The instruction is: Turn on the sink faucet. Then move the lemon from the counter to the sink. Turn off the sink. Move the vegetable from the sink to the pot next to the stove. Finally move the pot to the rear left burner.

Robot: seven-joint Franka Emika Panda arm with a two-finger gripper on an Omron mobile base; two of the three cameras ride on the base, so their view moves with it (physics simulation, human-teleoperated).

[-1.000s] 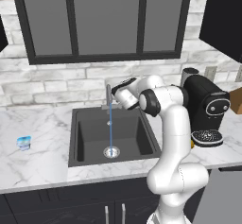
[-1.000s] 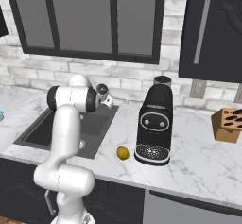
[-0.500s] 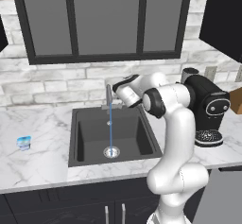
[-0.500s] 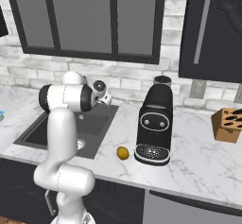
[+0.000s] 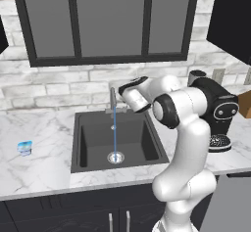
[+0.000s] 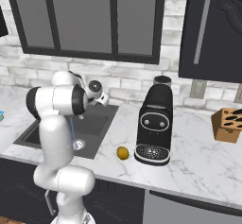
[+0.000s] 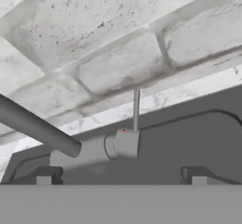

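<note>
So, water runs from the faucet (image 5: 112,100) into the sink (image 5: 93,138) and hits the drain, so step one looks done. Everything else is left: lemon (image 6: 123,153) sits on the desk (image 6: 189,161), just beside the sink's right rim and in front-left of the black coffee machine (image 6: 153,124), untouched. Faucet not yet turned off, lemon not yet in the basin. Pot and stove: can't say where from these views.

Arm pose: rises from the base, elbow bent high over the sink's right edge, forearm reaching back-left toward the wall. Gripper (image 5: 128,90) is up near the faucet top, just right of the spout, above the basin's back rim. In the hand view the faucet base and lever (image 7: 136,109) are close ahead, lever sticking up thin, spout crossing as a dark bar (view is rolled, so the brick wall fills the top). Gripper fingertips (image 7: 45,176) stand wide apart, nothing between them, not touching the faucet as far as I can tell.

Next is likely a swing right and down to the lemon.
</note>
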